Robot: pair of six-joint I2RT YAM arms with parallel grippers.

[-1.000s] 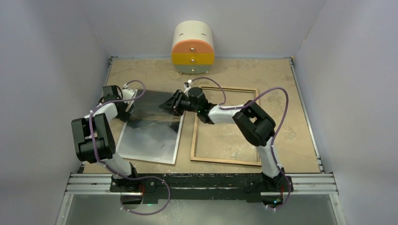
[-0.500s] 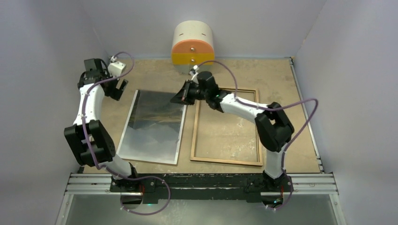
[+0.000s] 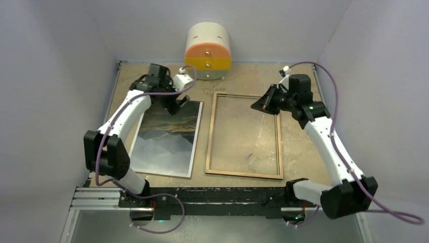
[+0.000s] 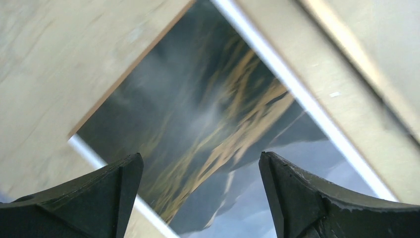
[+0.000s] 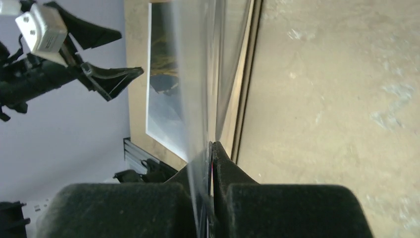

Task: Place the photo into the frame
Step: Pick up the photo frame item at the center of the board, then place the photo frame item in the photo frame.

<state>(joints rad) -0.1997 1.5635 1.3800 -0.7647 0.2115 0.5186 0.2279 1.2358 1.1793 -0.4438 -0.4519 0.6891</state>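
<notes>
Your left tool (image 3: 177, 106) hangs wide open well above the far edge of the photo (image 3: 167, 136), which lies picture-up on the surface (image 3: 298, 81), left of the frame (image 3: 243, 173) and just beside it. The frame lies pale-wood side up. Your right tool (image 3: 255, 106) is closed at the frame's far right corner, pinching a thin clear pane (image 5: 198, 99).

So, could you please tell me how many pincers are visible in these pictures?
2. The left pincer hangs open above the photo's far edge; the right pincer, shut on a clear sheet, is over the frame's far right corner. None hidden.
</notes>
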